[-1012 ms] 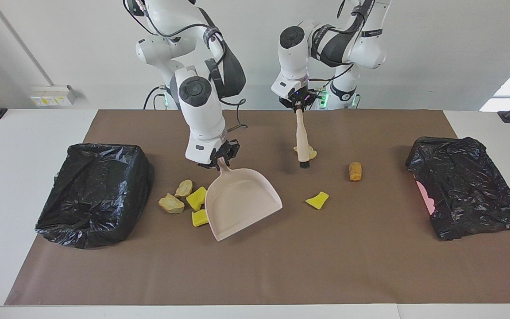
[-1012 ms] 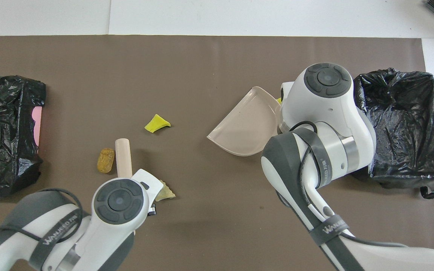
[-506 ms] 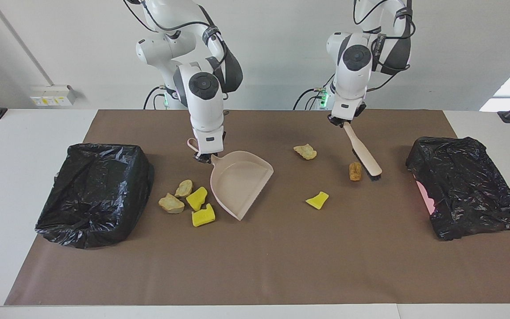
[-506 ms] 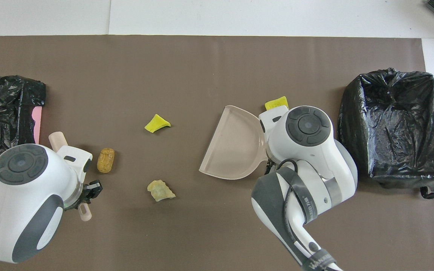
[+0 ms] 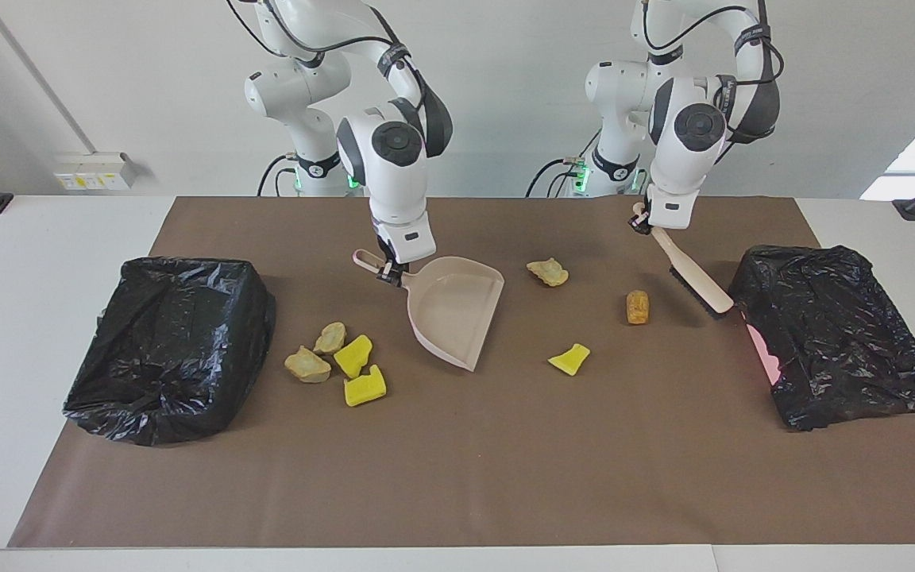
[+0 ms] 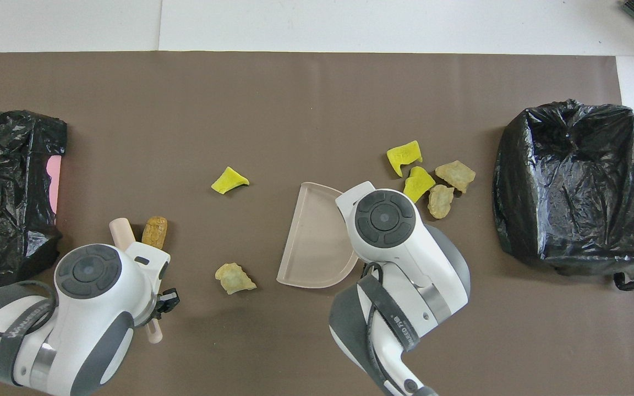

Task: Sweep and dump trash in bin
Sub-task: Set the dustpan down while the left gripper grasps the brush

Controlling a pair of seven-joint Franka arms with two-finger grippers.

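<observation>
Having swung brush toward left arm's end, turned dustpan round; left jaws clamping brush handle, right jaws clamping dustpan handle. Still lying unswept on surface: seven trash lumps, none in pan or bins.

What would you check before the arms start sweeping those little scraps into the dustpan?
1. Brush held: ok, the left gripper is shut on its handle.
2. Dustpan held: ok, the right gripper is shut on its handle.
3. Dustpan empty: ok, nothing lies in it.
4. Scraps within reach of the brush: not ok, its bristles are beside the orange-brown chunk, not touching it.
5. Dustpan mouth on the mat: cannot tell.
6. Bin ready: ok, the open bin at the right arm's end stands beside the four clustered scraps.
</observation>
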